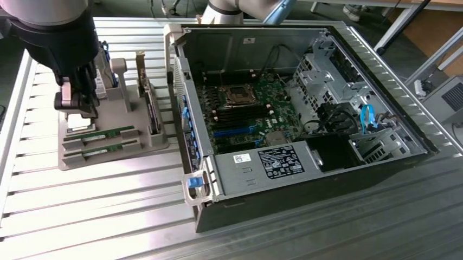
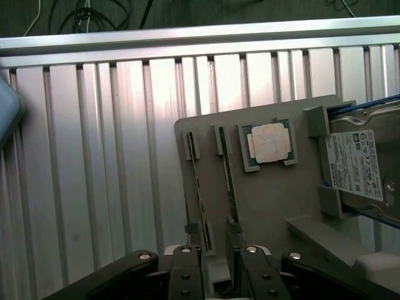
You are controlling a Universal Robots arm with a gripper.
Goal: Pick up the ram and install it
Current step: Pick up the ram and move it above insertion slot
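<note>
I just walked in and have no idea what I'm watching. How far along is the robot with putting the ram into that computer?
Barely started. Done: the gripper is over the gray holder, open, at the two ram sticks standing in their slots. In hand: nothing. Left: lifting a stick and seating it in the open computer.

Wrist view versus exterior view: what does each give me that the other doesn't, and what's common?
Wrist view: the processor chip and the hard drive with its white label, both face-on. Exterior view: the open computer case and its motherboard. Both: the open gripper over the grey holder, with two ram sticks standing in it.
</note>
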